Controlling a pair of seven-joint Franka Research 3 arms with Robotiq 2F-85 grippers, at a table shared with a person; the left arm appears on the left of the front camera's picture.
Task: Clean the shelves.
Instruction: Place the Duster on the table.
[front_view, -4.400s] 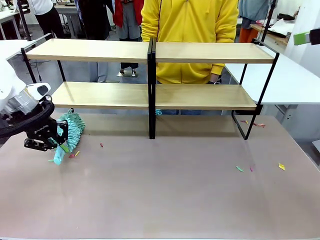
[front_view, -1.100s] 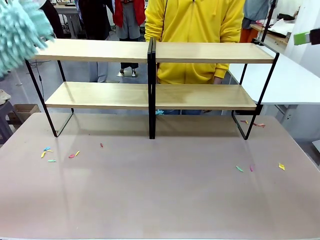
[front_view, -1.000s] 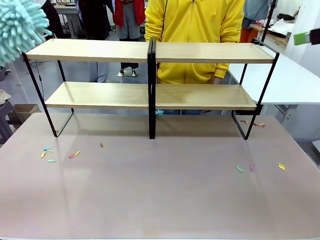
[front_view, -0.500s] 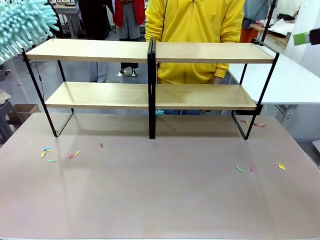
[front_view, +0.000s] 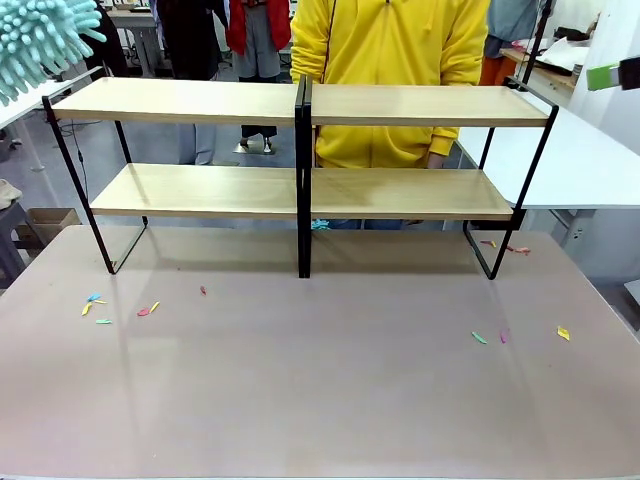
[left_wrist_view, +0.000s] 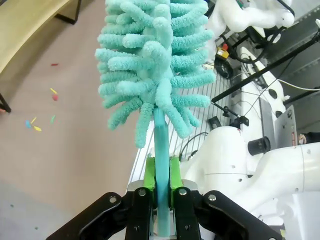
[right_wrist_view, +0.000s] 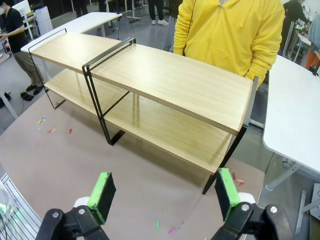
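Left gripper (left_wrist_view: 161, 172) clamping the handle of a teal duster (left_wrist_view: 152, 65), holding it up high off the far left end of the shelves (front_view: 300, 105). Right gripper (right_wrist_view: 162, 192) hanging wide open above the table (front_view: 320, 390), facing the shelves at the far side.

shelves (front_view: 180, 100): light wood boards, matt; thin black metal frame
duster (left_wrist_view: 152, 65): fluffy teal chenille cloth, smooth plastic handle
tabletop (front_view: 320, 380): grey-brown, smooth, faintly glossy
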